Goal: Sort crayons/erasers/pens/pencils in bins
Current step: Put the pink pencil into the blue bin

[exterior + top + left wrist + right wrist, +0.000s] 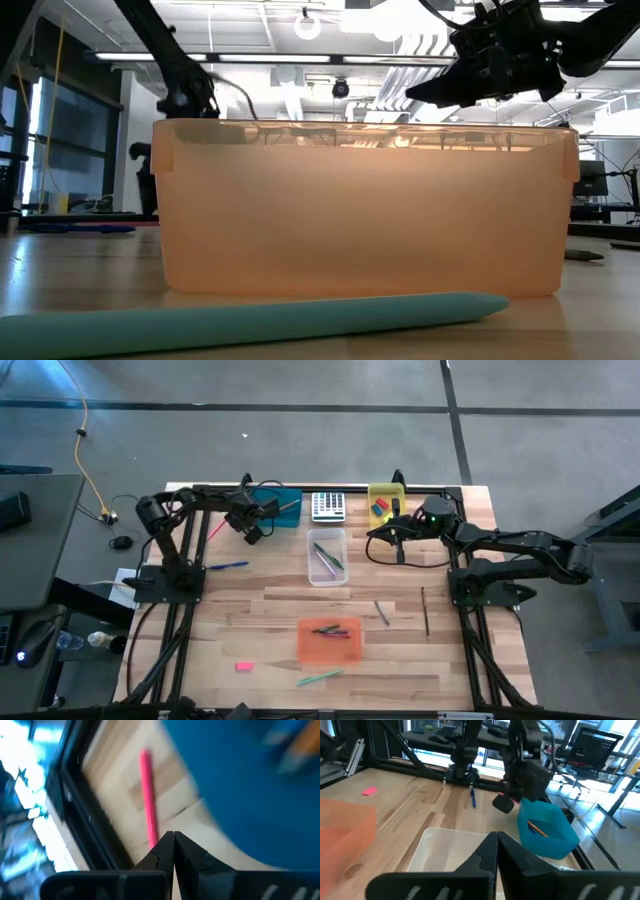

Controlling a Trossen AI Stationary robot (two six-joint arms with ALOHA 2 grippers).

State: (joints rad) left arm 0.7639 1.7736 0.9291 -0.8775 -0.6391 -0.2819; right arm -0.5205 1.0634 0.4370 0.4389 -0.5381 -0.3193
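Note:
My left gripper [250, 526] is shut and hovers by the near-left corner of the teal bin [277, 506], which holds a tan pencil [538, 828]. In the left wrist view its shut tips [173, 840] sit over a pink pencil [146, 795] lying flat on the table. My right gripper [395, 542] is shut and empty, between the yellow bin [385, 505] with erasers and the clear bin [327, 557] with pens. The orange bin [330, 642] holds crayons.
Loose on the table lie a blue pen [230, 566], a pink eraser [244, 666], a green pen [320, 677] in front of the orange bin, and two dark sticks [382, 612] [425, 610] toward the right. A calculator [327, 507] sits between the teal and yellow bins.

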